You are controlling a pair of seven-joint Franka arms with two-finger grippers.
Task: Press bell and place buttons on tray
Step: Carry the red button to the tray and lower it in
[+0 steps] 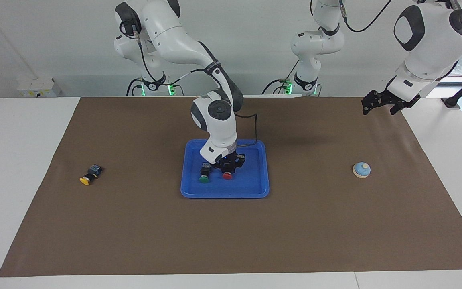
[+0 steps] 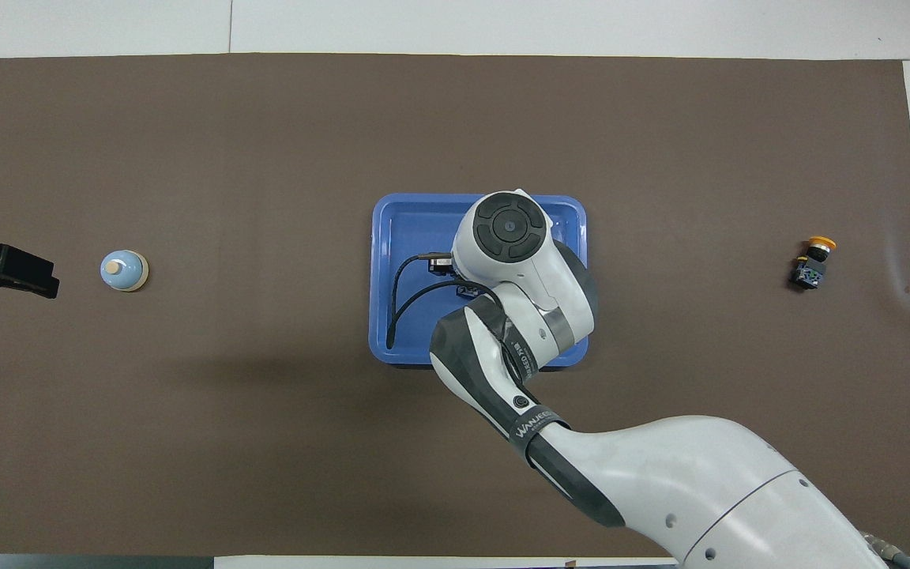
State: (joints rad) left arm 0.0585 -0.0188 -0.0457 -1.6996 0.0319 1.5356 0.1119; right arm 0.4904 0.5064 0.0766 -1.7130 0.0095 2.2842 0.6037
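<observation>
The right gripper (image 1: 227,167) is down in the blue tray (image 1: 255,180), at the red button (image 1: 227,175); whether it grips it I cannot tell. Its arm's band reads "WANJEE". The green button (image 1: 204,179) lies beside it. The yellow button (image 1: 85,180) lies on the mat. The left gripper (image 1: 377,105), open, waits near the bell (image 1: 361,169).

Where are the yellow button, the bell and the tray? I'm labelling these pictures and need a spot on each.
yellow button (image 1: 84,181), facing view, on its yellow cap.
bell (image 1: 362,168), facing view, on its light blue dome.
tray (image 1: 255,186), facing view, on its bare floor near a corner.
</observation>
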